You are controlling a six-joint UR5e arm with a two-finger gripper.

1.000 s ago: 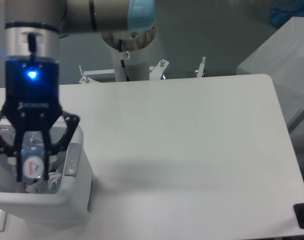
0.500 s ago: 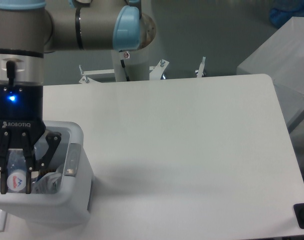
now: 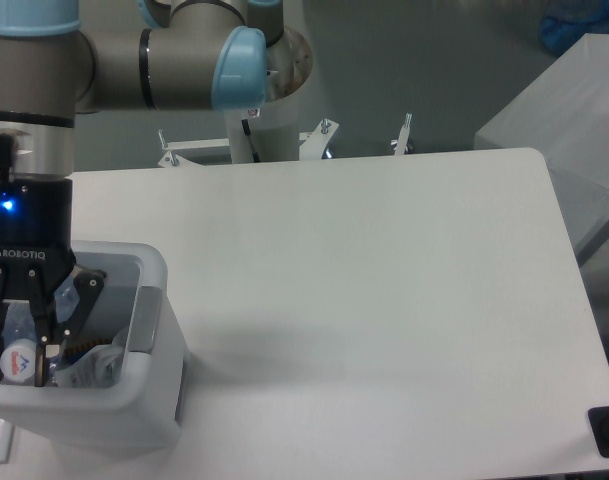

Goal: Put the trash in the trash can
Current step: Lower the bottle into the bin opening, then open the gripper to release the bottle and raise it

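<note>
The crushed clear bottle, bluish with a red-and-blue label, sits clamped in the gripper above the white trash can at the tabletop's 8 o'clock corner, above crumpled wrapper

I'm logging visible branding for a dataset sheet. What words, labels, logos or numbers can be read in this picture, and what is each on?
"ROBOTIQ": white lettering on the black body of the gripper.
A round white label with a red and blue mark on the bottle held in the gripper above the trash can: any wording is too blurred to read.
No other text is legible.
</note>
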